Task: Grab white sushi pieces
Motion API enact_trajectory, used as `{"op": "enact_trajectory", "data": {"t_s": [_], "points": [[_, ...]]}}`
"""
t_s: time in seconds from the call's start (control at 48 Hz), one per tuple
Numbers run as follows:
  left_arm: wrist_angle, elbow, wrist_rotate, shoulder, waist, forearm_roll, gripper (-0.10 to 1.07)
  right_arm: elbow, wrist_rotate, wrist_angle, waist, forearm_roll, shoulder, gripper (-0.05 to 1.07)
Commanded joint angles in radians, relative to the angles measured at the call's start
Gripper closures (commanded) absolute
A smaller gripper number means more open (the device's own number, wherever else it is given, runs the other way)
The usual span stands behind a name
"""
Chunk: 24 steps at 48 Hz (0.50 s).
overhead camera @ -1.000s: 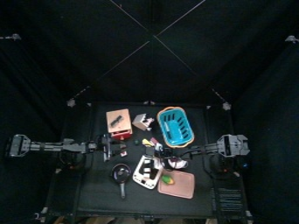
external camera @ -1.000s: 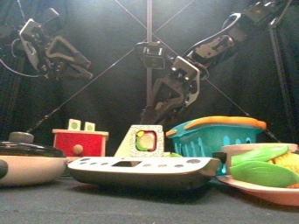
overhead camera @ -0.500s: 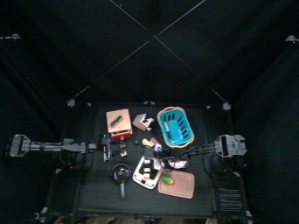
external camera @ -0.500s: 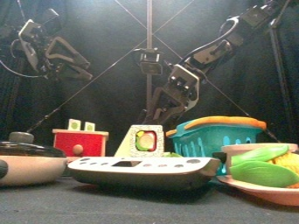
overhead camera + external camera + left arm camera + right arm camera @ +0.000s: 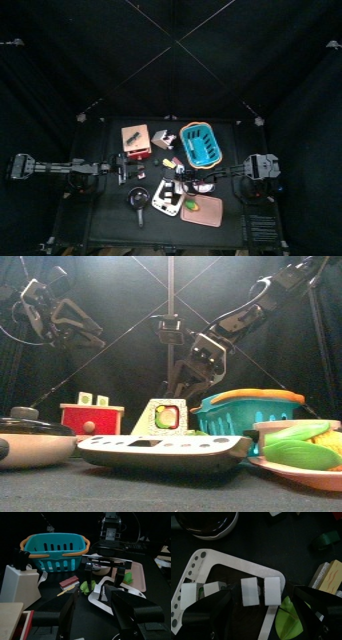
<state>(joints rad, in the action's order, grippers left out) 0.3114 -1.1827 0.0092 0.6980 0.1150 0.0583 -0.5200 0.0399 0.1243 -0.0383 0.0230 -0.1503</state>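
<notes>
The approach is in hand: the right gripper (image 5: 256, 619), jaws spread wide, hovers above two white sushi pieces (image 5: 260, 591) on the white tray (image 5: 211, 567); next, I judge, lower and close, while the left gripper (image 5: 97, 614) rests open at left.

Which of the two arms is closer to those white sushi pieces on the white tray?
Right. The right gripper hangs open just above the white sushi pieces on the white tray; the left gripper sits farther off, across the table.

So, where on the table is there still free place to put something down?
In the top view, the back strip behind the red box and teal basket looks bare, and so does the table's front-left corner beside the pan. The middle, from knife block to white board and pink plate, is crowded.
</notes>
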Motion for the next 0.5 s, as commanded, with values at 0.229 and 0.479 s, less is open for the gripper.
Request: {"op": "enact_trajectory", "data": {"t_s": [0.229,0.479], "points": [[0.008,0.009,0.000,0.002,0.003,0.002,0.14,0.023,0.000,-0.005,-0.002,0.000,0.012,0.00],[0.009,0.009,0.000,0.000,0.003,0.002,0.14,0.023,0.000,-0.003,-0.003,-0.003,0.008,0.00]]}}
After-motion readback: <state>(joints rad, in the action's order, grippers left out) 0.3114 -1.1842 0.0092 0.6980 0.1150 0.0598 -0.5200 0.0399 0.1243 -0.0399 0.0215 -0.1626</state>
